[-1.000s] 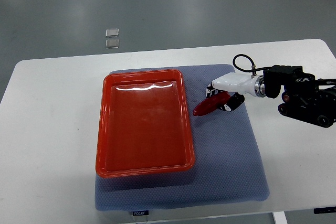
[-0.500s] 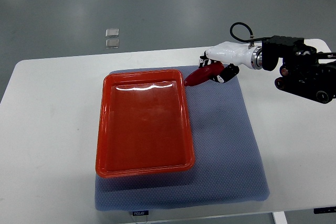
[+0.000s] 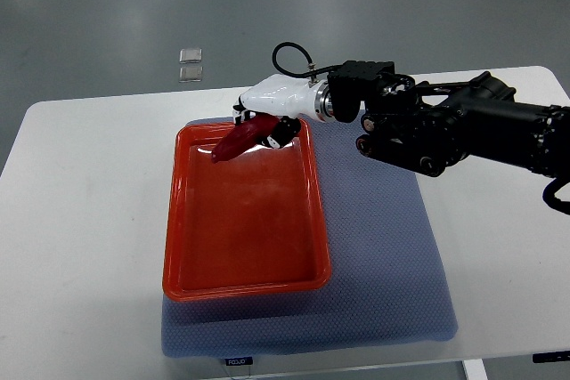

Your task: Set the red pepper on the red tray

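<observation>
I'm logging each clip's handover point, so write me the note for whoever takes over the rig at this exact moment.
Right hand: shut on the red pepper, reaching in from the right and holding it over the far end of the red tray.
Left hand: not in view.
The tray lies on the blue-grey mat on the white table, with nothing resting in it.
Done: pepper grasped and brought over the tray.
Left: lower it, release it onto the tray floor, pull the hand clear. Whether the pepper's tip touches the tray cannot be told from this view.
</observation>
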{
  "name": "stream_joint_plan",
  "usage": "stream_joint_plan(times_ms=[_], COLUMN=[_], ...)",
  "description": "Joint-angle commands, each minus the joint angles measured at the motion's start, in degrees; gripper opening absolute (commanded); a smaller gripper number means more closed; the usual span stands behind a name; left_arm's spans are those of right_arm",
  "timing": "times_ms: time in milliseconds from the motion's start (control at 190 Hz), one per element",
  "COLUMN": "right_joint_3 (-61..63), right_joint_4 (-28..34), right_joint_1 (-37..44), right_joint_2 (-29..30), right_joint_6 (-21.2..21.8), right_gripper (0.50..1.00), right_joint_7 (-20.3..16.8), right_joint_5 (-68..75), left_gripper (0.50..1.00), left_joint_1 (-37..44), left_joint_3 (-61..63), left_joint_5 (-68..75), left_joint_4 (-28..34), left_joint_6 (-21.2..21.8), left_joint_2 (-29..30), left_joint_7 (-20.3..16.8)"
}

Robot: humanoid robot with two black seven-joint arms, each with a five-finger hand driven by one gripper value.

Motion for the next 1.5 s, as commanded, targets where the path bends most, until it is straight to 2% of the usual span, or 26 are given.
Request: stream_joint_plan(times_ms=[0,289,379,442,505,605,663,737,1005,1247,1363,1495], right_joint_3=[-0.51,-3.50,-3.50,-3.50,-3.41,-2.97,-2.62,-2.53,3.88,16.01,24.10,36.58], right_joint_4=[-1.26,-1.26,-1.26,-1.35,-1.35,-1.79,-1.79,-1.88,-2.32,-2.32,-2.32,-2.32], right_joint_1=[-1.00,-4.43,-5.05,-5.22,-5.31,-5.40,-5.40,-5.40,-5.84,-8.21,-11.55,-16.30], right_joint_2=[1.53,1.53,1.53,1.53,1.53,1.53,1.53,1.53,1.35,-8.14,-12.18,-14.82], right_joint_6=[-0.05,-0.05,-0.14,-0.14,-0.14,-0.58,-0.58,-0.84,-3.48,-2.95,-1.46,2.24], right_gripper=[0.502,0.539,0.576,0.621,0.699,0.791,0.823,0.842,0.844,0.844,0.844,0.844], right_joint_7=[0.09,0.09,0.09,0.09,0.09,0.09,0.09,0.09,0.09,-0.09,-0.26,-2.90], right_joint_5=[-0.20,-0.11,-0.11,0.07,0.07,0.15,0.15,0.42,10.35,20.81,21.78,21.42], left_gripper=[1.000,1.000,1.000,1.000,1.000,1.000,1.000,1.000,1.000,1.000,1.000,1.000], left_joint_1=[-0.01,-0.01,-0.01,-0.01,-0.01,-0.01,-0.01,-0.01,-0.10,-0.01,-0.01,-0.01], left_joint_3=[0.00,0.00,0.00,0.00,0.00,0.00,0.00,0.00,0.00,0.00,0.00,0.00], left_joint_5=[0.00,0.00,0.00,0.00,0.00,0.00,0.00,0.00,0.00,0.00,0.00,0.00], left_joint_4=[0.00,0.00,0.00,0.00,0.00,0.00,0.00,0.00,0.00,0.00,0.00,0.00], left_joint_6=[0.00,0.00,0.00,0.00,0.00,0.00,0.00,0.00,0.00,0.00,0.00,0.00], left_joint_2=[0.00,0.00,0.00,0.00,0.00,0.00,0.00,0.00,0.00,0.00,0.00,0.00], left_joint_7=[0.00,0.00,0.00,0.00,0.00,0.00,0.00,0.00,0.00,0.00,0.00,0.00])
